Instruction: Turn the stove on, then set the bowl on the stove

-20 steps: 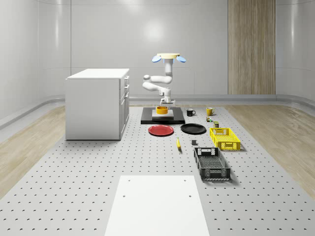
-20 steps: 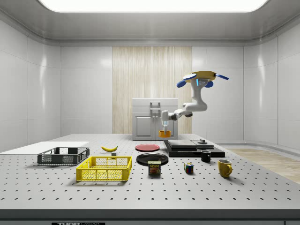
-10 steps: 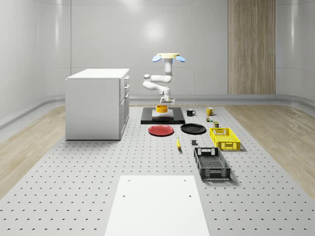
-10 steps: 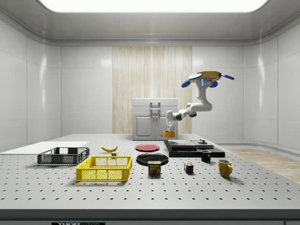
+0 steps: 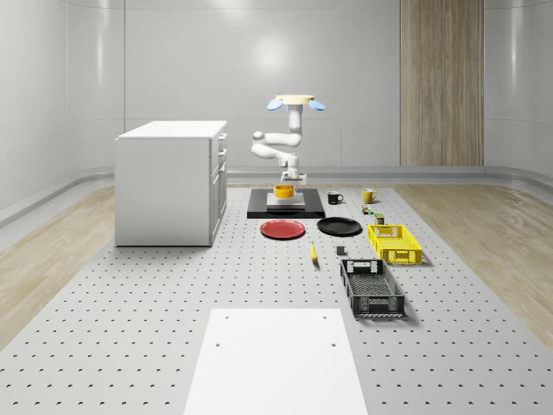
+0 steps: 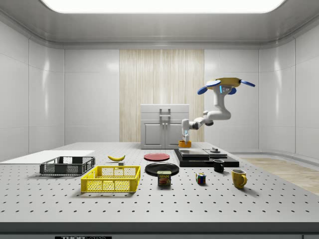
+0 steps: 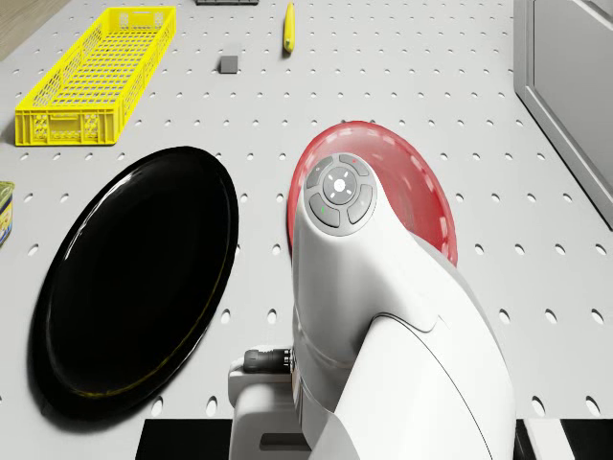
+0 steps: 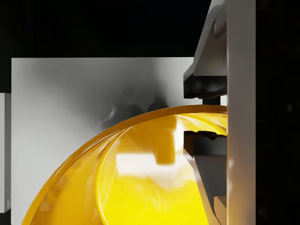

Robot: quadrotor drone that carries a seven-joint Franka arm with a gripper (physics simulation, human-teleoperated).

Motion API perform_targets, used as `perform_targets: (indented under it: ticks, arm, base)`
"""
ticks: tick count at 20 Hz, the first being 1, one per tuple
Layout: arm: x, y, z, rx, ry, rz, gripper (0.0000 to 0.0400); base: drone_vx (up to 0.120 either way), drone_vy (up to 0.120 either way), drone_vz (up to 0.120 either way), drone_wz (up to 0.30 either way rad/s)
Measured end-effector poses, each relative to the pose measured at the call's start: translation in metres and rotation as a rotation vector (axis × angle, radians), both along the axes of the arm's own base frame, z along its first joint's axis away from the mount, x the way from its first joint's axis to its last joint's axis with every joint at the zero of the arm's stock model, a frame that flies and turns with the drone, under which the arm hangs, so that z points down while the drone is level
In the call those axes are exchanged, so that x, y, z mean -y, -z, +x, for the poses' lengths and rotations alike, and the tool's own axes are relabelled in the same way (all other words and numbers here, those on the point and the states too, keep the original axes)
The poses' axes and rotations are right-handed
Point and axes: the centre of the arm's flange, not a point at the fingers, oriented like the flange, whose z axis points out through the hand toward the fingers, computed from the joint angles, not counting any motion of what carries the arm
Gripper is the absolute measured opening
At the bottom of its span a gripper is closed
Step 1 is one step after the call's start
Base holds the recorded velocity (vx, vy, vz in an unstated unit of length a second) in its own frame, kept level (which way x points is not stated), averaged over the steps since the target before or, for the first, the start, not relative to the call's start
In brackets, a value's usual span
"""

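A: Starting big: where is the drone (image 6: 226, 85) sitting?

B: It is hovering above the far end of the perforated table (image 5: 130, 346), over the stove (image 5: 286, 207), with the white cabinet (image 5: 168, 181) off to the whole-scene view's left. Its arm (image 6: 209, 117) is reaching down towards the stove's pale cooking plate (image 8: 70, 103).

A: And the bowl?

B: The yellow bowl (image 8: 140, 178) is hanging in the gripper (image 8: 206, 117), just over that plate in the side view. In the wrist view the jaws are pinching the bowl's rim, one finger (image 8: 201, 84) outside the wall and the other inside, so they are closed down to the rim's thickness.

A: Which step is that, then?

B: I am judging it as the second one, placing the bowl; I cannot tell whether the stove is switched on. The next move is calling for a short, level descent until the base meets the plate, and only then a release.

A: Anything different from a second ago?

B: In the side view the drone and the bowl are sitting further to the right and the bowl lower, now over the stove instead of short of it. The red plate (image 5: 282, 229), black plate (image 5: 339, 226) and yellow crate (image 5: 394, 243) are lying where they were.
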Motion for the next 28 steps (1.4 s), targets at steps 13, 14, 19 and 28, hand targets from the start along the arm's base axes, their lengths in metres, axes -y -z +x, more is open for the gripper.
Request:
perform_targets:
  ticks: [13, 14, 19, 28]
  arm:
    - [0.000, -0.010, 0.000, 0.000, 0.000, 0.000, 0.0100]
    - [0.000, -0.014, 0.000, 0.000, 0.000, 0.000, 0.0100]
    - [0.000, -0.029, 0.000, 0.000, 0.000, 0.000, 0.0100]
    - [0.000, -0.041, 0.000, 0.000, 0.000, 0.000, 0.0314]
  base:
    - [-0.071, 0.000, 0.000, 0.000]
    - [0.000, 0.000, 0.000, 0.000]
    - [0.000, 0.000, 0.000, 0.000]
    - [0.000, 0.000, 0.000, 0.000]
